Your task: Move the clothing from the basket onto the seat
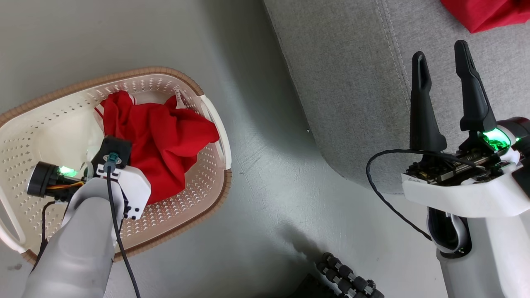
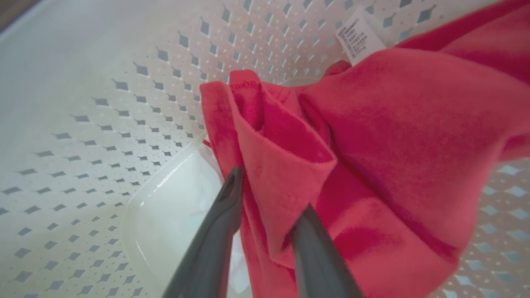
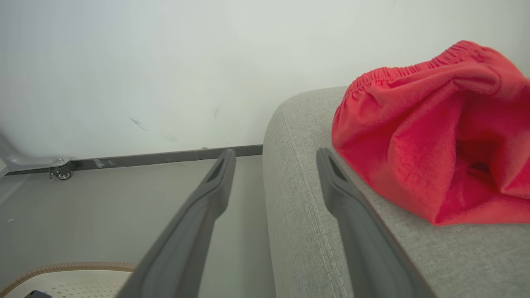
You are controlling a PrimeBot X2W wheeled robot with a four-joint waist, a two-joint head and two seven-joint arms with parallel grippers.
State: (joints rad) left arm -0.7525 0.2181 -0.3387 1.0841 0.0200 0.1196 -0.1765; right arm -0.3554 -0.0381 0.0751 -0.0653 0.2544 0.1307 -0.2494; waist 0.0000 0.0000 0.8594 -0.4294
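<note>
**Left of the head view.** The laundry basket (image 1: 124, 74) stands on the grey floor (image 1: 265, 186). It is an oval shell of cream plastic with perforated walls and a brown woven-look rim. The red garment with white trim (image 1: 165, 140) lies crumpled against the basket's right-hand wall, soft and matte, and its white care label (image 2: 360, 37) stands up at the top. The left arm reaches down into the basket.

**Left tool (image 2: 271, 190).** In the left wrist view the two dark fingers straddle a hemmed, upright fold of the garment, and the main bulk of the cloth spreads to the right of the frame. The fold runs from the fingers toward the top of the frame, in line with them. The fingers stand partly apart with fabric between them. Whether the fold is clamped cannot be told.

**Governing relation.** The sofa (image 1: 352, 82) lies to the right of the basket, with a strip of floor between them. The judged next move is a lift, then a carry rightward. Slack cloth may catch on the rim.

**Right of the head view.** The right tool (image 1: 440, 49) hangs open and empty over the sofa's edge. The upholstery is light grey weave with a rounded corner and stitched seams.

**Upper right corner.** A plain red garment with a gathered elastic band (image 3: 434, 136) lies on the sofa.
</note>
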